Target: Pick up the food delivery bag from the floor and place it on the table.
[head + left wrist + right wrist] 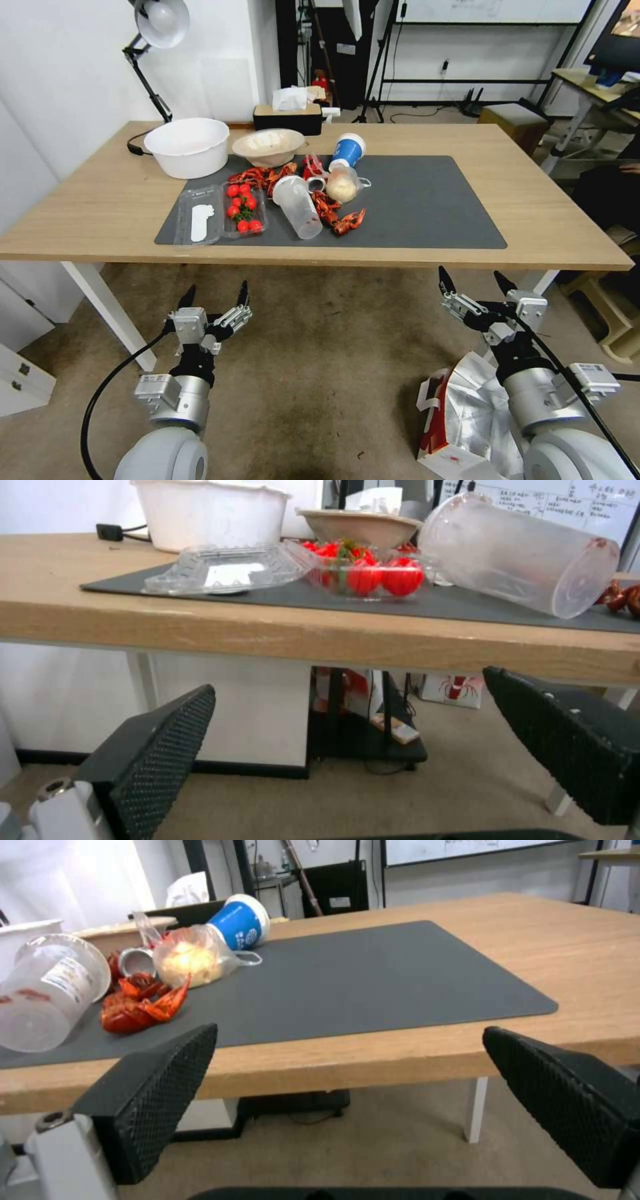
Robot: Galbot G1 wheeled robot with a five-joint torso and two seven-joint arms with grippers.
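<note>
Task not begun: bag (467, 420) lay on floor beside right arm. Left gripper (215, 293) and right gripper (477, 279) both wide, empty, hovering before table (533, 220). Lifting, placing remained.

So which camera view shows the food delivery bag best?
The head view: the food delivery bag stands on the floor under the right arm, red side and foil lining visible, partly covered by that arm. The two wrist views look toward the table edge and give nothing of the bag.

table (547, 220) – grey mat (427, 200), white basin (187, 147)
</note>
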